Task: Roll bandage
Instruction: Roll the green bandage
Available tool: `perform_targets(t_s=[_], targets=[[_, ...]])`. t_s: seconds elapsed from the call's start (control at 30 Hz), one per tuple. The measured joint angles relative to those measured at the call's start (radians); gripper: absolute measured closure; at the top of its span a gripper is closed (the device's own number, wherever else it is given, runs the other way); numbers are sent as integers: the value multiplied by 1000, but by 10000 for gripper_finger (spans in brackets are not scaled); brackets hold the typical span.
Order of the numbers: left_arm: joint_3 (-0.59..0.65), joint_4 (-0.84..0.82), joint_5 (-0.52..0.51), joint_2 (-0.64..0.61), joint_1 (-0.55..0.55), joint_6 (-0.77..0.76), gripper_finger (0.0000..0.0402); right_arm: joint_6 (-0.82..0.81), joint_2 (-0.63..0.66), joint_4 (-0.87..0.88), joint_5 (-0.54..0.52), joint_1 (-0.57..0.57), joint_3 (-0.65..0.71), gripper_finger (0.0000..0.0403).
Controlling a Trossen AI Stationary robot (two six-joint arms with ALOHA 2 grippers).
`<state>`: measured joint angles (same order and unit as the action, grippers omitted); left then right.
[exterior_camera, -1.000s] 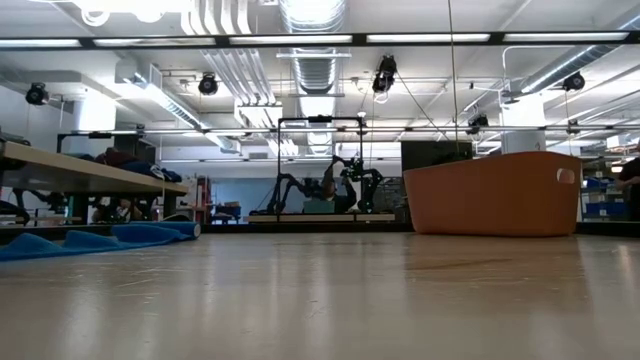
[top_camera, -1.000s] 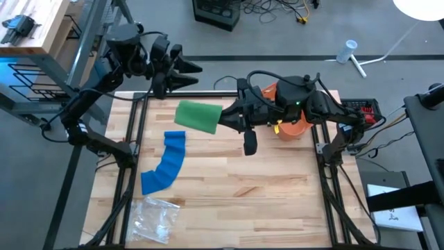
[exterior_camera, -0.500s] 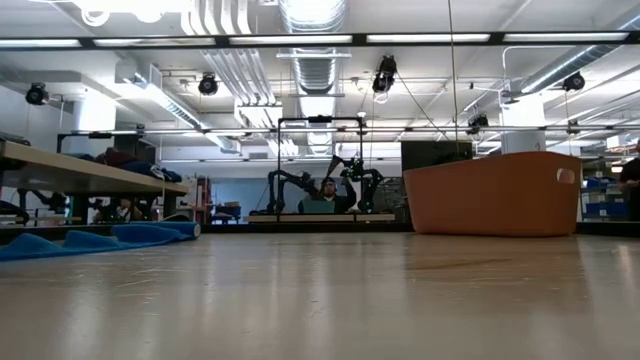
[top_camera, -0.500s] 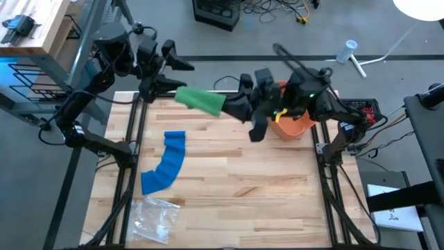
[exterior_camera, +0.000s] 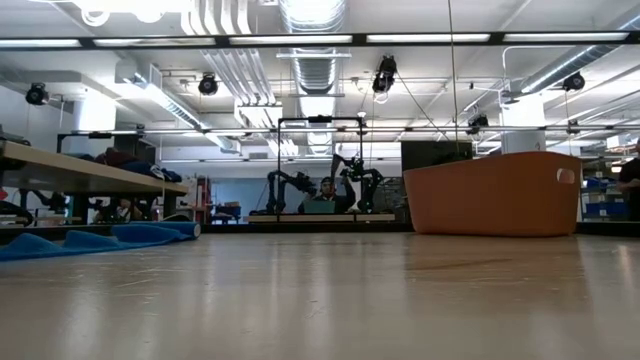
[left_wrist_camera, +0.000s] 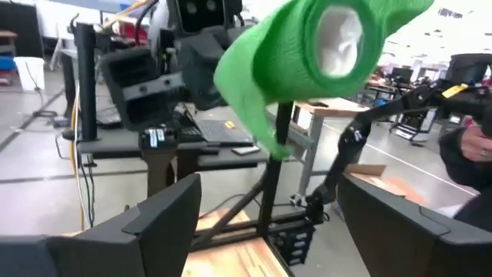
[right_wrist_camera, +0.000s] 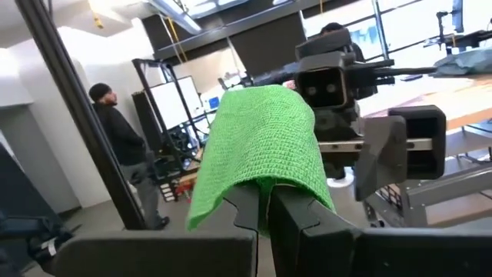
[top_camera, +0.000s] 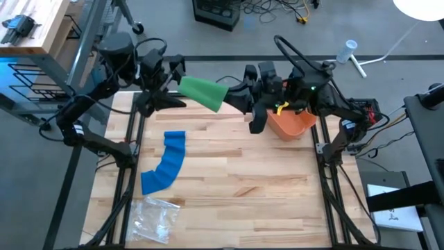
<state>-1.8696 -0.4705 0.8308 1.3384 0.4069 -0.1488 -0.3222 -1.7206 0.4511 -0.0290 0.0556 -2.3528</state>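
Above the wooden table's (top_camera: 229,173) far edge, the right claw (top_camera: 232,99) pinches a knitted green bandage roll (top_camera: 203,92); the left claw (top_camera: 171,82) gapes wide beside it.

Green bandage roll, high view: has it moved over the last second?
Yes. The green bandage roll has shifted toward the table's far edge, away from the blue bandage.

I am seeing a green bandage (right_wrist_camera: 261,146) looking like rough, knitted, matt cloth. My table (top_camera: 229,173) is showing pale, smooth wood.
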Motion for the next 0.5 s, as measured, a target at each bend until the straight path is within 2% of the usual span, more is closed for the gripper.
perform_targets(t_s=[0.2,0.5], targets=[[44,164,-75,0,-8,-83,98,0,0,11,1,-15,0,400],[159,375,-89,1,-11,-210,126,26,0,19,1,-19,0,400]])
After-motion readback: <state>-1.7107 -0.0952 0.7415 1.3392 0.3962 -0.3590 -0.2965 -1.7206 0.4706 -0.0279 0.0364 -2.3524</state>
